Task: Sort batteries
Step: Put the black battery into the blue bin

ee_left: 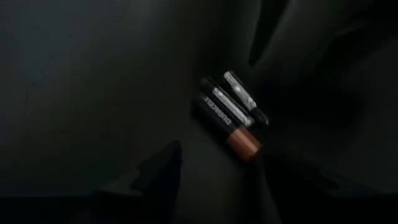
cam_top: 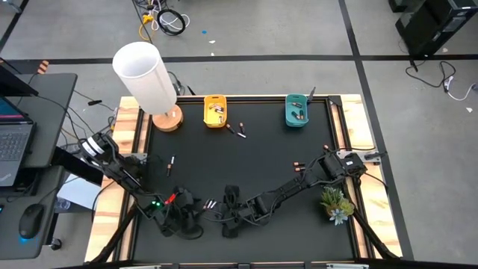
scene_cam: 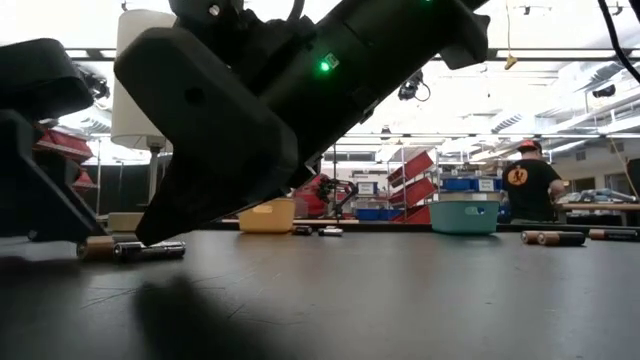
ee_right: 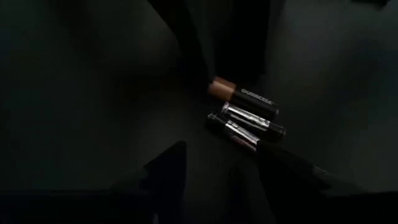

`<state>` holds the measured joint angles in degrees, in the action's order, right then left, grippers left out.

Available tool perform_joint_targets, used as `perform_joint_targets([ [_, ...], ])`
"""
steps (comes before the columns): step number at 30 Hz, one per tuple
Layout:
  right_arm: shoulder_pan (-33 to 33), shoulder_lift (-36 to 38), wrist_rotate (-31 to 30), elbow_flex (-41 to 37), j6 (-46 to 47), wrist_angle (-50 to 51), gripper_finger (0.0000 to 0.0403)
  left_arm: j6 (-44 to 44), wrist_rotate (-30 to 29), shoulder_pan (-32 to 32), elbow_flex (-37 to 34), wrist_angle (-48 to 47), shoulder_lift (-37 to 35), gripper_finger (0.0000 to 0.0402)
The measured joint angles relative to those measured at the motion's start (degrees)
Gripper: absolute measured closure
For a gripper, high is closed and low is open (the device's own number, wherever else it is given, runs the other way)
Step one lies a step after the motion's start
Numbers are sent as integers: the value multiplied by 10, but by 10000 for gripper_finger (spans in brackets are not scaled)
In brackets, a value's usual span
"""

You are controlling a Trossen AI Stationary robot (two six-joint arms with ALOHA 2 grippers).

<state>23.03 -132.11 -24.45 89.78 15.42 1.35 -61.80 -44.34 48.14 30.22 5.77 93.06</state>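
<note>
Batteries (ee_left: 230, 115) fill the left wrist view: a small cluster lying side by side on the dark tabletop (cam_top: 261, 153), one dark with a copper end, two slimmer and silvery. The wrist views resolve these colours; from above the same cluster (cam_top: 210, 204) is a few pale specks near the front edge, between the two grippers. The right wrist view sees the cluster (ee_right: 245, 115) from the other side, just ahead of that arm's fingers (ee_right: 168, 171).

Both wrist views show each arm's jaws spread apart and holding nothing, the batteries lying free ahead of them. The high view places the left gripper (cam_top: 187, 211) and right gripper (cam_top: 230, 211) low over the tabletop, close on either side.

The high view shows the rest: loose batteries scattered over the tabletop, a yellow bin (cam_top: 215, 111) and a teal bin (cam_top: 297, 110) along the far edge, batteries inside each. The low view adds a person (scene_cam: 527, 186) far behind.
</note>
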Motion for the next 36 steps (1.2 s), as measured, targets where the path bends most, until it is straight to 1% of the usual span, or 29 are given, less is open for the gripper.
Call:
perform_joint_targets([
  [4, -2, 0, 0, 0, 0, 2, 203, 3, 0, -16, 0, 3, 0, 167],
  [10, -6, 0, 0, 0, -2, 4, 203, 17, -3, -21, 0, 1, 0, 167],
  [14, -14, 0, 0, 0, -16, 7, 203, 58, -14, -33, 0, -7, 0, 168],
  [20, -16, 0, 5, 0, -20, 10, 203, 78, 18, -47, 0, -34, 0, 177],
  [28, -11, 18, 11, 1, -3, 74, 205, 80, 61, -46, 0, -47, -29, 179],
  [36, 1, 21, 2, 0, 11, 86, 206, 66, 63, -49, 0, -45, -36, 179],
])
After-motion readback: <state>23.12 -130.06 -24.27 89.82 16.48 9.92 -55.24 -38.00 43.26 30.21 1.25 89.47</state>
